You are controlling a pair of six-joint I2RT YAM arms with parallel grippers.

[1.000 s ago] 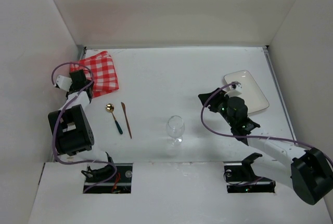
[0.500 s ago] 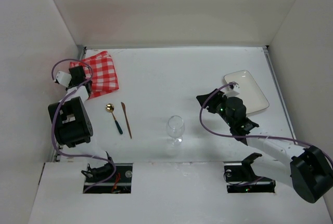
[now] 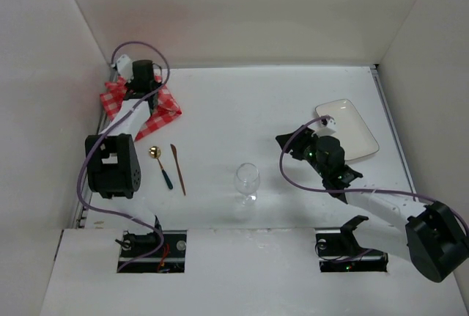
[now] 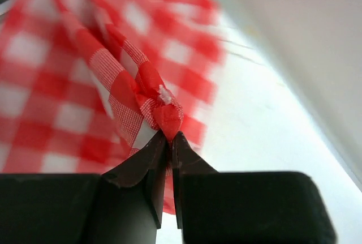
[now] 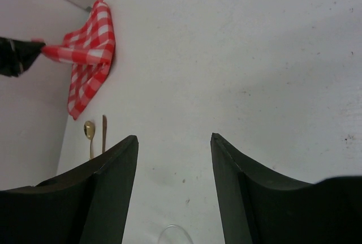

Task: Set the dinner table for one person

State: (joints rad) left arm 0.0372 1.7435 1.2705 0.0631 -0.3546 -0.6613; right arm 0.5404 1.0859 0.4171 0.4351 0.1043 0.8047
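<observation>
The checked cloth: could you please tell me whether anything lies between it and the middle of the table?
Nothing visible does. The checked cloth, pinched in the shut left gripper, has bare dinner table to its right; the spoon, knife and glass lie nearer the arms, off that path.

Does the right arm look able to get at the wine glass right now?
Probably yes. The right gripper is open and empty, and the wine glass stands upright close by, with only bare dinner table between them.

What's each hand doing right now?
Left hand: closed, pinching the red-checked cloth.
Right hand: open, holding nothing.
</observation>
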